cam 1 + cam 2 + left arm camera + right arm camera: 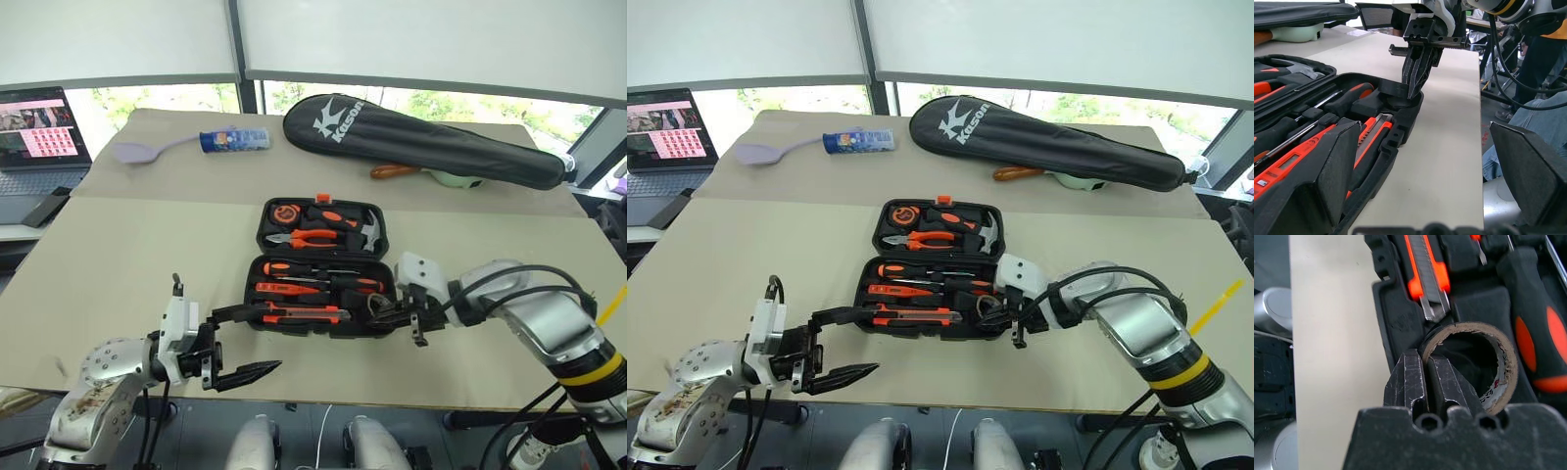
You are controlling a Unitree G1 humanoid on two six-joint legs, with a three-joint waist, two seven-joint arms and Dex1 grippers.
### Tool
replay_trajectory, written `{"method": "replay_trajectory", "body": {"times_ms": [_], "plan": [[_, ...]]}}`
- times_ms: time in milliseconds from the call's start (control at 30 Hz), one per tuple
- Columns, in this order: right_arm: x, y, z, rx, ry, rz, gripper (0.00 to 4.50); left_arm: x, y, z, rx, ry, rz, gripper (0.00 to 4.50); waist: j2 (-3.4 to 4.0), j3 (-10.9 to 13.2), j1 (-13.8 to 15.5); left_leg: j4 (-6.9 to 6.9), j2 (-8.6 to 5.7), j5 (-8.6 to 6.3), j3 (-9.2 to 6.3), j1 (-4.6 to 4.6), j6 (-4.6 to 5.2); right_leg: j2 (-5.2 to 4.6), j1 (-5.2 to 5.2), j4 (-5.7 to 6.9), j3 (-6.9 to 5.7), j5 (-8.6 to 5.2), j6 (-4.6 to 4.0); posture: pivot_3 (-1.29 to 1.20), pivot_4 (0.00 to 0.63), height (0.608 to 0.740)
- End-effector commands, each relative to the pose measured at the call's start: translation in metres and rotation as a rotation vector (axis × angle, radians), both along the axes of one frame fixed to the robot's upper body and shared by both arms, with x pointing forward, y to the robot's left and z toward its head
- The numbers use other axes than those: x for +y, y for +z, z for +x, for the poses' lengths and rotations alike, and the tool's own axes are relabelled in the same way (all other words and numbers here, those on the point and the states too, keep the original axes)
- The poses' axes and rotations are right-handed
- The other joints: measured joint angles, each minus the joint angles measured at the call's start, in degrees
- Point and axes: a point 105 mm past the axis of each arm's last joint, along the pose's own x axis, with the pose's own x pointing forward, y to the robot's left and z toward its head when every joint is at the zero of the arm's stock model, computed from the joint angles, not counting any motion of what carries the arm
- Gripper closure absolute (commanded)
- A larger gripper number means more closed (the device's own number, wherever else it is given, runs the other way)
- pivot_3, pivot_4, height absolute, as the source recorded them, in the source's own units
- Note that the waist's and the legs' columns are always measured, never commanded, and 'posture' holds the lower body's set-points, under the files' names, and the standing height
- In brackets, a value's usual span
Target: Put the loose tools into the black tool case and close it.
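At the upper left of the left eye view a laptop (37,137) is seen beside the table (118,284), with a lilac spoon (132,152) and a blue-labelled tube (235,140) lying near the table's far edge. At the lower left the left gripper (247,343) is held over the table's near edge, its jaws spread wide and empty; one finger reaches toward the case's near left corner, the other hangs just past the table's rim. Bare tabletop lies between it and the laptop.

In the middle the tool case (323,264) lies open, lid flat toward the far side. In the near half are seen two screwdrivers (323,274), a slim orange tester (289,289), the utility knife (304,315) along the near edge, and the tape roll (1474,362) at the near right corner.

At the case's near right corner the right gripper (390,317) is seen with its jaws closed together, their tips at the roll's rim; whether the rim is pinched cannot be told. Beyond, a long racket bag (421,137) spans the upper right, and open tabletop lies to the right of the case.
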Motion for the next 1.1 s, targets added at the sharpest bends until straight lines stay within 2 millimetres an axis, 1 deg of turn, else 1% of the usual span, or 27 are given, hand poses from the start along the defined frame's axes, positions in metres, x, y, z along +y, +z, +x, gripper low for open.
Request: {"method": "replay_trajectory", "body": {"times_ms": [33,67,100,200,267,300,367,433,533,567,600,633,667,700,733,767,800,833,867,900,967,1000,1067,1100], "plan": [[-0.004,-0.003,-0.007,0.094,0.004,-0.071,4.48,0.006,0.005,0.003,-0.047,0.031,0.013,0.00,0.04,0.01,0.01,0.00,0.00,0.00,0.01,-0.01,0.00,-0.01,-0.01,0.01,0.00,0.00,0.00,0.00,0.150,0.740],[-0.004,-0.004,-0.007,0.102,0.010,-0.087,4.12,0.006,0.005,0.003,-0.049,0.035,0.014,0.00,0.03,0.01,0.11,0.00,-0.01,0.00,0.01,0.00,0.00,-0.03,-0.02,0.03,0.01,0.00,0.00,0.00,0.150,0.740],[-0.003,-0.003,-0.003,0.074,0.000,-0.088,3.88,0.007,0.005,0.004,-0.052,0.037,0.014,0.00,0.00,0.00,0.22,0.00,0.00,0.00,-0.02,-0.01,0.00,-0.02,-0.01,0.02,-0.02,0.00,0.00,0.00,0.150,0.740],[0.002,0.001,0.002,0.056,0.005,-0.079,2.92,0.007,0.006,0.006,-0.064,0.051,0.017,0.00,0.00,0.00,0.24,0.00,0.00,0.00,-0.04,-0.04,0.00,-0.07,-0.02,0.00,-0.06,0.00,0.00,0.00,0.150,0.740],[0.004,0.007,-0.002,0.072,0.043,-0.065,2.23,0.009,0.008,0.008,-0.074,0.071,0.014,0.00,0.00,0.01,0.19,0.00,-0.01,0.00,-0.04,-0.05,0.00,-0.07,-0.02,0.00,-0.06,0.00,0.00,0.00,0.150,0.740],[0.005,0.012,-0.003,0.072,0.057,-0.047,1.88,0.009,0.009,0.009,-0.078,0.081,0.010,0.00,0.00,0.01,0.14,0.00,-0.01,0.00,-0.03,-0.05,0.00,-0.07,-0.03,0.00,-0.06,0.00,0.00,0.00,0.150,0.740],[0.003,0.025,-0.014,0.119,0.123,-0.007,1.29,0.013,0.017,0.016,-0.081,0.142,-0.040,0.00,0.01,0.01,0.11,0.00,0.00,-0.01,-0.04,-0.05,0.00,-0.04,-0.03,0.01,-0.07,0.00,0.00,0.00,0.150,0.740],[0.000,0.043,-0.015,0.100,0.170,0.076,0.63,0.018,0.016,0.021,-0.082,0.185,-0.007,0.00,0.02,0.03,0.14,0.00,0.02,0.00,-0.07,-0.09,0.00,-0.06,-0.05,0.02,-0.07,0.00,0.00,0.00,0.150,0.740],[-0.009,0.061,-0.009,0.042,0.163,0.183,0.63,0.027,0.014,0.027,-0.083,0.205,0.015,0.00,0.01,0.03,0.04,0.00,0.02,0.00,-0.08,-0.05,0.00,-0.06,0.00,0.02,-0.07,0.01,0.01,0.00,0.150,0.740],[-0.015,0.076,0.000,-0.068,0.187,0.315,0.56,0.039,0.016,0.045,-0.110,0.294,0.034,0.25,0.01,0.03,0.04,0.00,-0.01,0.00,-0.06,-0.05,0.00,-0.05,0.00,0.02,-0.07,0.01,0.01,0.00,0.150,0.740],[-0.022,0.085,0.005,-0.154,0.198,0.405,0.55,0.048,0.019,0.058,-0.130,0.360,0.047,0.50,-0.04,0.04,0.22,0.00,-0.01,0.00,-0.06,-0.03,0.00,-0.05,0.00,0.02,-0.07,0.01,0.01,0.00,0.150,0.740],[-0.029,0.089,0.011,-0.201,0.169,0.468,0.55,0.054,0.020,0.070,-0.138,0.410,0.053,0.68,-0.09,0.06,0.50,0.00,-0.05,0.00,-0.07,0.02,0.00,-0.01,0.10,0.02,-0.15,0.01,0.01,0.00,0.150,0.740],[-0.037,0.087,0.021,-0.224,0.091,0.498,0.55,0.058,0.021,0.081,-0.135,0.444,0.057,1.07,-0.11,0.07,0.65,0.04,-0.07,0.03,0.03,0.02,-0.01,0.04,0.15,-0.01,-0.22,0.04,-0.04,0.00,0.150,0.740],[-0.046,0.075,0.037,-0.287,0.007,0.447,0.55,0.061,0.017,0.095,-0.116,0.478,0.080,1.42,-0.11,0.08,0.80,0.07,-0.06,0.04,0.07,0.03,-0.01,0.07,0.19,0.00,-0.27,0.06,-0.06,0.00,0.150,0.740],[-0.054,0.066,0.047,-0.335,-0.039,0.405,1.03,0.062,0.015,0.106,-0.104,0.503,0.100,1.78,-0.11,0.08,0.84,0.13,-0.03,0.05,0.10,0.04,-0.02,0.08,0.21,0.00,-0.27,0.10,-0.05,0.00,0.150,0.740],[-0.058,0.059,0.053,-0.369,-0.055,0.374,1.21,0.063,0.013,0.112,-0.098,0.517,0.114,2.12,-0.11,0.08,0.79,0.19,-0.05,0.05,0.13,0.06,-0.01,0.08,0.26,0.01,-0.27,0.11,-0.03,0.00,0.150,0.740],[-0.062,0.053,0.062,-0.435,-0.079,0.329,1.53,0.063,0.010,0.121,-0.086,0.534,0.127,2.48,-0.11,0.08,0.71,0.19,-0.04,0.05,0.17,0.05,-0.01,0.06,0.25,-0.01,-0.25,0.13,-0.01,0.00,0.150,0.740],[-0.064,0.050,0.071,-0.482,-0.113,0.321,1.94,0.062,0.007,0.128,-0.069,0.546,0.131,2.87,-0.10,0.08,0.65,0.19,-0.08,0.05,0.22,0.02,-0.01,0.02,0.20,-0.01,-0.21,0.15,0.03,0.00,0.150,0.740],[-0.069,0.048,0.084,-0.540,-0.188,0.310,2.20,0.059,0.002,0.137,-0.041,0.554,0.140,3.17,-0.11,0.08,0.54,0.19,-0.11,0.05,0.24,-0.05,-0.01,-0.02,0.09,0.02,-0.17,0.18,0.07,0.00,0.150,0.740],[-0.071,0.040,0.092,-0.558,-0.230,0.281,2.55,0.056,-0.001,0.146,-0.032,0.563,0.156,3.50,-0.11,0.08,0.40,0.19,-0.12,0.05,0.26,-0.08,-0.01,-0.02,0.06,0.03,-0.16,0.19,0.07,0.00,0.150,0.740],[-0.071,0.026,0.102,-0.566,-0.263,0.226,3.29,0.048,-0.006,0.159,-0.014,0.569,0.172,4.27,-0.09,0.09,0.09,0.19,-0.13,0.06,0.26,-0.24,-0.03,-0.01,-0.09,0.07,-0.16,0.20,0.07,0.00,0.150,0.740],[-0.069,0.023,0.104,-0.572,-0.259,0.216,3.62,0.046,-0.006,0.162,-0.010,0.568,0.174,4.50,-0.10,0.10,0.05,0.20,-0.13,0.06,0.26,-0.25,-0.03,-0.01,-0.11,0.09,-0.16,0.20,0.07,0.00,0.150,0.740],[-0.061,0.018,0.107,-0.572,-0.249,0.227,4.28,0.039,-0.008,0.164,-0.006,0.536,0.179,4.50,-0.10,0.10,-0.38,0.20,-0.13,0.07,0.26,-0.30,-0.05,0.01,-0.16,0.09,-0.16,0.21,0.06,0.00,0.150,0.740],[-0.056,0.013,0.106,-0.544,-0.241,0.237,4.41,0.036,-0.008,0.166,0.000,0.529,0.167,4.50,-0.10,0.10,-0.47,0.19,-0.11,0.07,0.25,-0.30,-0.05,0.02,-0.16,0.09,-0.14,0.21,0.06,0.00,0.150,0.740]]}}
